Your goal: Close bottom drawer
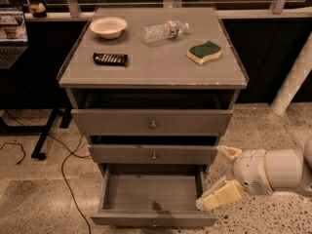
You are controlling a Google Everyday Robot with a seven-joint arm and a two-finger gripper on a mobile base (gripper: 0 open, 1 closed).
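Observation:
The bottom drawer (pixel 151 194) of the grey cabinet is pulled well out, its plain grey inside showing; its front panel (pixel 153 220) runs along the lower edge of the view. My gripper (pixel 217 177) is at the cabinet's lower right, beside the open drawer's right side. It is open and empty, with one cream finger (pixel 229 152) up by the middle drawer's right end and the other (pixel 219 196) down by the bottom drawer's right front corner.
The middle drawer (pixel 153 155) and top drawer (pixel 152 123) stand slightly out. On the cabinet top (pixel 151 74) lie a bowl (pixel 108 26), a plastic bottle (pixel 165 30), a sponge (pixel 204 52) and a dark bar (pixel 110 58). A white column (pixel 295 82) stands at right; cables (pixel 58 165) lie left.

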